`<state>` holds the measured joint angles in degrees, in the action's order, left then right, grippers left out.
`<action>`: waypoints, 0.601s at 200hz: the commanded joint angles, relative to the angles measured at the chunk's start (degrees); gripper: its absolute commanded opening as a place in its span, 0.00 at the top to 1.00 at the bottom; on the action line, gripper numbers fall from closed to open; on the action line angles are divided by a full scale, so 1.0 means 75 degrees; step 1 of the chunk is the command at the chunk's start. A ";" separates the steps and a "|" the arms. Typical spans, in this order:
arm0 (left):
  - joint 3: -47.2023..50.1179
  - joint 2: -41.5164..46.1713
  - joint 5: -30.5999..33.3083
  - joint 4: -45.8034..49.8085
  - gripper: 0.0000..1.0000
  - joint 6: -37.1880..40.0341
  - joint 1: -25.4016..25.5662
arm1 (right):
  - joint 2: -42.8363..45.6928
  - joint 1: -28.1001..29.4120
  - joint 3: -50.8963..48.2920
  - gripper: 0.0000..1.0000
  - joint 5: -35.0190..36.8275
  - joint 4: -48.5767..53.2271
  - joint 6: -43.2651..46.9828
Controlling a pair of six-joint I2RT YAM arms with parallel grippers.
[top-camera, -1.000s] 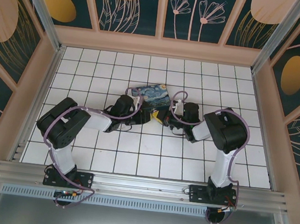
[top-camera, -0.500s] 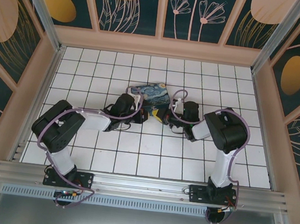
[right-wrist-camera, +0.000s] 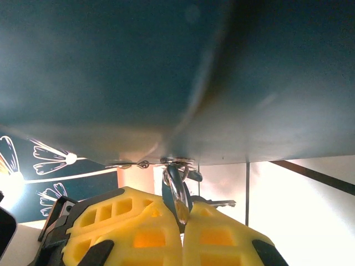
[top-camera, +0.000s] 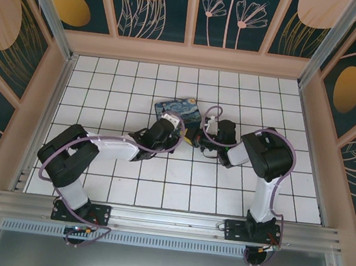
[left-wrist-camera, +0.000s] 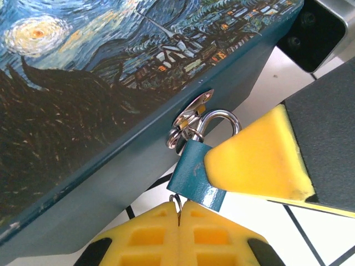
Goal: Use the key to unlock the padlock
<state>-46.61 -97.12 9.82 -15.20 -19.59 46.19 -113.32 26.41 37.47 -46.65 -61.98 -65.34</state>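
Teal-sided starry-night box is the biggest risk. The padlock hangs off its hasp, so any pull from either arm drags or tips the box, and your alignment goes w/ it.

Right gripper: yellow fingers closed on the padlock. One pad lies flat on the blue body in the left wrist view, and the metal loop sits in the seam in the right wrist view. If that hold is light, the body will prob. spin with the turn instead of the cylinder.

Left gripper: fingers pressed together just under the padlock's base, pinching a thin bit of metal that looks like the key. Most of it is hidden, so you can't tell how deep it sits. It's thin, so turn off-axis and it could bend, slip in the pads or jam.

Orientation, left wrist view: the padlock sits at the box's side wall, just above the tiles, tilted. Its long axis runs from the shackle at upper right, hooked through the hasp, down-left to the base. The shackle end points at the box and the base faces the left fingers. The key appears to run along the finger seam, tip up into that base, approx. in line w/ the body.
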 commanded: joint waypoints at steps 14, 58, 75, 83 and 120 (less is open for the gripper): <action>-0.0220 -0.0068 0.0808 -0.0199 1.00 0.0399 0.0053 | -0.0138 0.0205 0.0019 1.00 -0.0456 -0.0303 -0.0042; -0.0196 0.0211 0.0439 -0.0148 0.68 -0.0184 0.0034 | -0.0122 0.0185 -0.0039 1.00 -0.0450 -0.0272 0.0041; -0.0253 0.0493 0.0113 -0.0013 0.46 -0.0522 -0.0013 | -0.0109 0.0165 -0.0072 1.00 -0.0471 -0.0158 0.0171; -0.0263 0.0658 -0.0025 0.0054 0.39 -0.0691 -0.0051 | -0.0095 0.0137 -0.0075 1.00 -0.0494 -0.0014 0.0293; -0.0664 0.1263 -0.0666 0.0670 0.27 -0.1290 -0.0455 | 0.0055 0.0021 0.0084 1.00 -0.0445 0.1728 0.1704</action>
<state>-47.40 -91.13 7.75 -12.16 -25.12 45.19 -113.49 26.70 37.36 -46.81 -58.37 -61.30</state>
